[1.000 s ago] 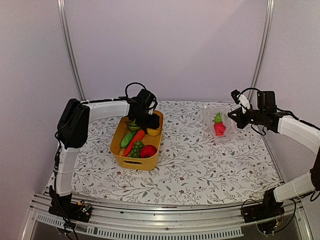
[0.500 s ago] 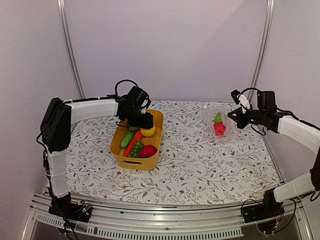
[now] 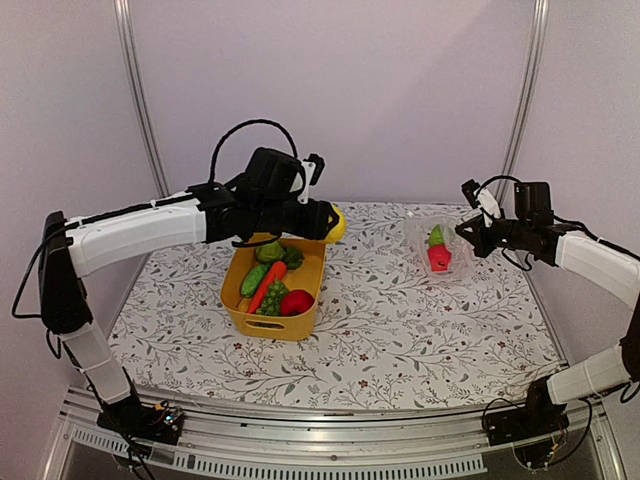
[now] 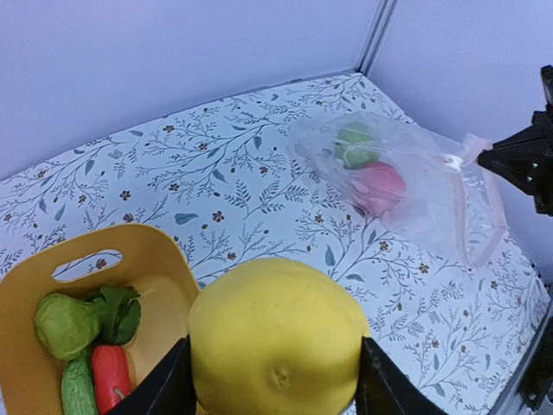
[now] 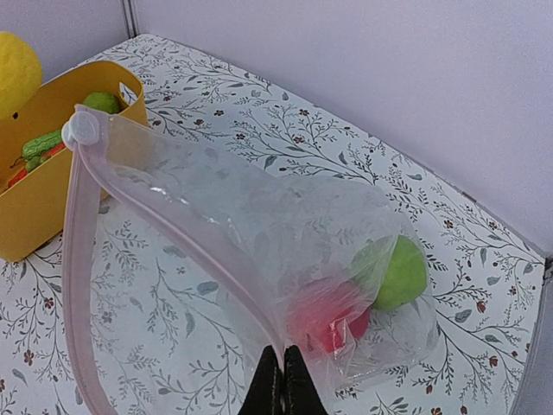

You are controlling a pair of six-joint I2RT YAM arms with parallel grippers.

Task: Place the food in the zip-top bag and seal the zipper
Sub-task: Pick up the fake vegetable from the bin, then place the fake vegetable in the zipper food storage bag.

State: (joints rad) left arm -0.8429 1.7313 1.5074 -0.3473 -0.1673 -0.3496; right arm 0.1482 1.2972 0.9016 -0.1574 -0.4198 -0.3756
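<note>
My left gripper (image 3: pixel 325 221) is shut on a round yellow toy fruit (image 4: pixel 276 346) and holds it in the air above the far right corner of the yellow tub (image 3: pixel 300 328). The fruit also shows in the top view (image 3: pixel 336 223). The clear zip-top bag (image 3: pixel 437 247) lies at the back right with a green piece (image 5: pixel 399 272) and a red piece (image 5: pixel 333 320) inside. My right gripper (image 5: pixel 282 380) is shut on the bag's pale pink zipper strip (image 5: pixel 78 259) and holds the mouth up. More food lies in the tub: green pieces, a carrot (image 3: pixel 267 285), a red piece (image 3: pixel 296 301).
The flowered tablecloth (image 3: pixel 400 330) covers the table. Metal frame posts (image 3: pixel 140 100) stand at the back corners against plain walls. The tub has a handle slot (image 4: pixel 86 264) in its wall.
My left gripper has lifted the yellow fruit out of the tub and carried it up and to the right. The right arm and the bag have not moved.
</note>
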